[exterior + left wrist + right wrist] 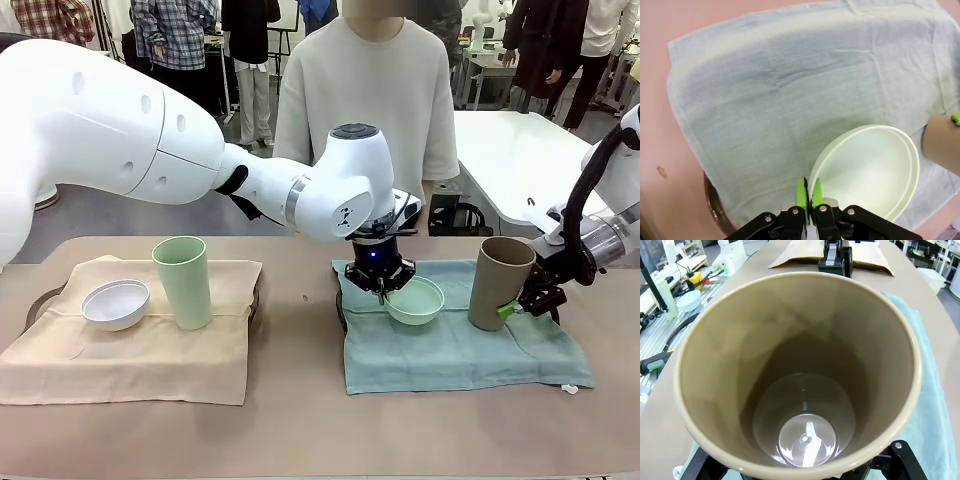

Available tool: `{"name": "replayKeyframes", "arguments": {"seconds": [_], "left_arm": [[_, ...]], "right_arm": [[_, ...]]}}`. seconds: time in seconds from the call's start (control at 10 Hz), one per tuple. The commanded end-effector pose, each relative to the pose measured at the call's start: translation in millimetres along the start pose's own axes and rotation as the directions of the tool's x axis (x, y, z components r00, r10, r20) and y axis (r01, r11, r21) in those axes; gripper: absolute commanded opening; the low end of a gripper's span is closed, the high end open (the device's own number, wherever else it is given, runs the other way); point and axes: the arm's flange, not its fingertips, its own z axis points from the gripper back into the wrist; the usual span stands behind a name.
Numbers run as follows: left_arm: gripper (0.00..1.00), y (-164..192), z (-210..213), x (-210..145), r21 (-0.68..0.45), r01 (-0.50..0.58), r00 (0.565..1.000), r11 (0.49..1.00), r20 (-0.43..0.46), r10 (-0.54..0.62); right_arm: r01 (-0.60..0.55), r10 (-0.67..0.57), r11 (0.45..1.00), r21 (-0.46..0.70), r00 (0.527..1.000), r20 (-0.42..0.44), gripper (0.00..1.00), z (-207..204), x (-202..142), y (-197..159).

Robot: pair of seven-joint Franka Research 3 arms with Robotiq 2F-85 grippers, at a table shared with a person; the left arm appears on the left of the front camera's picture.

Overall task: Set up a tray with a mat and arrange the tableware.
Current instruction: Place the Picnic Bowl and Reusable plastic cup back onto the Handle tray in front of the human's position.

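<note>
The small mint-green bowl (415,300) rests tilted on a blue-green mat (450,355), and my left gripper (383,283) is shut on its near rim. In the left wrist view the green pads (801,192) pinch that rim of the bowl (870,170). The tan-brown tumbler (500,283) stands upright on the same mat's right side, with my right gripper (520,305) shut on its lower side. The tumbler's inside (800,380) is bare and hides my right fingers. The white bowl (115,303) and pale-green tumbler (183,282) stand on a beige mat (130,350) at the left.
A dark tray rim (715,205) shows under the blue-green mat's edge, and another tray edge (42,300) shows under the beige mat. A person (365,100) stands at the table's far side. The tan tumbler's side (942,142) is close to the bowl.
</note>
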Motion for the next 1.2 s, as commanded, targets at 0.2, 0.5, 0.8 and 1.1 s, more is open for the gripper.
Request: {"name": "replayKeyframes", "arguments": {"seconds": [0.2,0.5,0.8,1.1], "left_arm": [[1.00,0.2,3.7,-1.1,0.007,-0.020,1.000,1.000,0.008,0.020],[0.47,4.3,14.9,-6.2,-0.009,-0.029,0.999,1.000,0.020,0.029],[1.00,11.0,39.7,-14.1,-0.027,-0.011,0.999,1.000,0.049,0.012],[1.00,22.0,89.4,-22.9,-0.009,0.016,0.994,1.000,0.104,-0.015]], "right_arm": [[0.021,-0.022,0.999,-0.024,0.999,-0.046,1.00,6.9,0.4,-2.8],[0.131,-0.143,0.988,-0.083,0.974,-0.175,1.00,34.2,3.2,5.4],[0.238,-0.265,0.961,-0.139,0.939,-0.218,1.00,64.6,25.4,23.0],[0.399,-0.447,0.894,-0.202,0.816,-0.367,1.00,90.6,122.4,63.8]]}}
